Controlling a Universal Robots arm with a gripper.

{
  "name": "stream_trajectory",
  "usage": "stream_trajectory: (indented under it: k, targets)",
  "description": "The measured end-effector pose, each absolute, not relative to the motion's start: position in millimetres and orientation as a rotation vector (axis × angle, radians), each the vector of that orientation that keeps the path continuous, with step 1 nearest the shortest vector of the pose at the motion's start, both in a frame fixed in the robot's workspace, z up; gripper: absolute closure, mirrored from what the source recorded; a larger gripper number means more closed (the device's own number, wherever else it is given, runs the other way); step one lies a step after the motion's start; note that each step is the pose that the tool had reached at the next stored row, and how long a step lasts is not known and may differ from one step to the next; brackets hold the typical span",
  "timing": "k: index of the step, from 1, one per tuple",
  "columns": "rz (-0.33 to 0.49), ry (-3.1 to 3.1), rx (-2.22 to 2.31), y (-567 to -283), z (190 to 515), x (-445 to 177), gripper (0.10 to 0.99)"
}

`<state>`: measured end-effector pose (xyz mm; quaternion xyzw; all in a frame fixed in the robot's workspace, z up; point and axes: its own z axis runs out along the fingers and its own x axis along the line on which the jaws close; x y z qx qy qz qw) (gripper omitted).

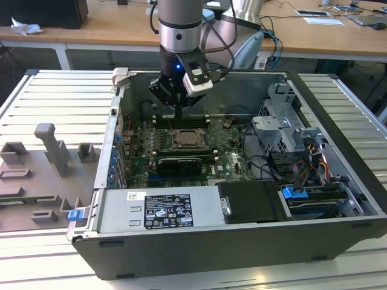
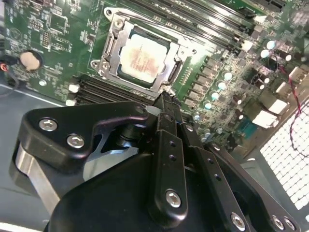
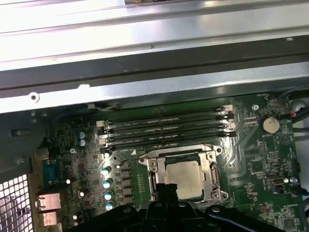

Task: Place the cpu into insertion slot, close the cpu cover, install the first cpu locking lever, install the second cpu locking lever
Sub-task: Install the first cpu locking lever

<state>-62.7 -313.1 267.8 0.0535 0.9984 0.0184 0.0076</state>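
- Your cpu [image 2: 142, 58] is lying flat in the slot [image 2: 175, 67], pale top up, on the board [image 3: 263, 193] beside the memory slots [image 3: 164, 128].
- Your cover [image 2: 112, 46] looks down over it, and its frame sits level around the chip on all sides in both wrist views.
- Your gripper [image 2: 164, 99] has its fingers pressed together into one narrow tip, and they pinch nothing.
- In the second wrist view that tip sits just beside the slot's near edge, by a corner of the cover. In the exterior view the gripper [image 1: 179, 116] hangs low inside the case [image 1: 242, 254], above the slot's far side.
- Judging from this, you are on the lever work. I cannot tell from these views whether either lever is latched.
- Use the closed tip as a pusher, and keep it on the lever's rod, not on the cover or the chip top.
- Push sideways and down in one smooth sweep so the rod passes under its hook. A steep push risks slipping off onto the board.
- Stay clear of the memory slots and the small capacitors near the slot.
- Watch the cover: if a corner lifts, the lever is probably not seated.
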Motion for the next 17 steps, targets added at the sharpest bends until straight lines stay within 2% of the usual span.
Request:
stream_trajectory:
  k: [4, 17]
  targets:
    - [0.059, 3.128, -0.019, -313.1, 265.1, -62.8, 0.98]
    - [0.059, 3.128, -0.022, -313.1, 265.0, -84.2, 0.98]
